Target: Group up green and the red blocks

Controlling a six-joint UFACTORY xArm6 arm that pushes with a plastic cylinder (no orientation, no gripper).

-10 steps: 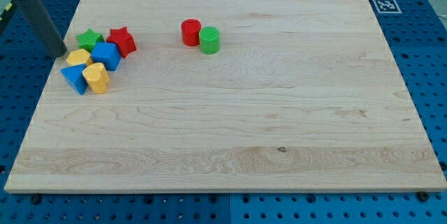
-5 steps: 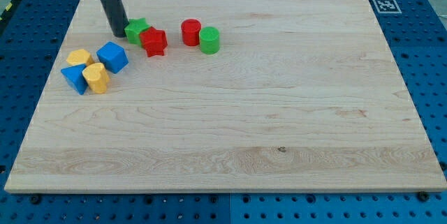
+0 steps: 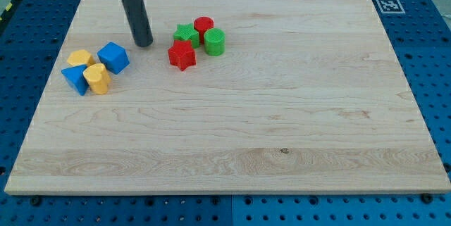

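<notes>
I'm seeing my tip (image 3: 144, 43) standing bare, pushing nothing — left of the red star (image 3: 182, 55), green star (image 3: 186, 34), red cylinder (image 3: 204, 26) and green cylinder (image 3: 215, 42); grouping looks nearly finished — maybe nudging the red star closer.

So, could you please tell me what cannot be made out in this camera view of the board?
- The rod above my tip: cut off by the view's top edge, so the arm is unseen.
- The green star block: whether it touches the red cylinder behind it, hidden by the overlap.
- The blue triangular block: its right side is covered by the yellow block.
- The marker at the view's top right: its pattern is too small to read.
</notes>
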